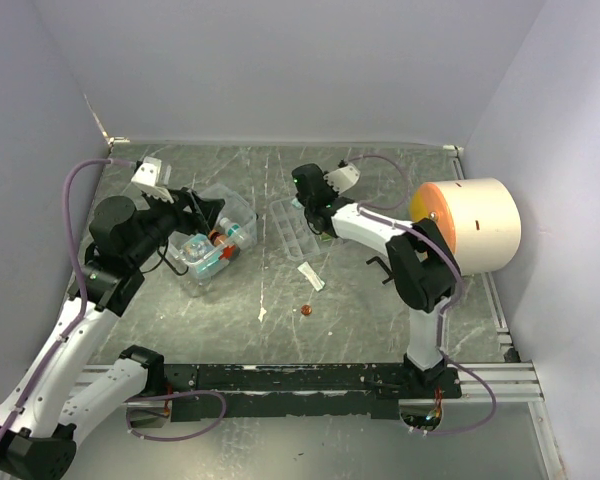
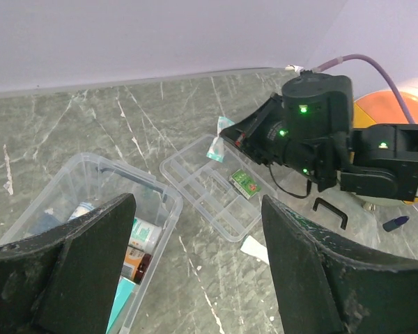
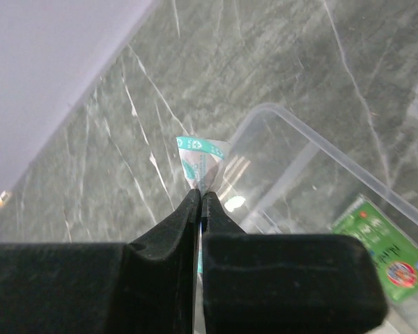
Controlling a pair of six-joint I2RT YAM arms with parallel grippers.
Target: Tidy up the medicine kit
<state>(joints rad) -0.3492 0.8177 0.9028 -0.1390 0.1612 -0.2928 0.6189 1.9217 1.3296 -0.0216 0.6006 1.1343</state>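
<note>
Here, the medicine kit's clear box (image 1: 218,238) sits left of centre in the top view, open at the top, with small bottles (image 2: 143,234) and packets inside. Its clear divided tray (image 1: 290,228) lies apart from it on the grey marbled table (image 1: 400,330), just to the right of the box. 1 green packet (image 2: 245,182) rests in a compartment toward the tray's right edge in the left wrist view.

The right gripper (image 3: 200,198) is at the tray's upper end, its fingers pressed tight together on 1 teal-and-white sachet (image 3: 200,161). The sachet is pinched about its middle, with one end above the tips and the other hanging below them. I cannot tell whether it hangs over the tray's rim or over the table just past it.

The left gripper (image 2: 196,205) hangs above the box with its 2 fingers spread wide and nothing between them.

Below the tray in the top view, 1 white sachet (image 1: 311,276) lies flat, with a small red item (image 1: 306,310) lower still. A black handle (image 2: 331,211) lies right of the tray, under the right arm. A large cream cylinder (image 1: 480,225) with an orange face fills the right edge.
</note>
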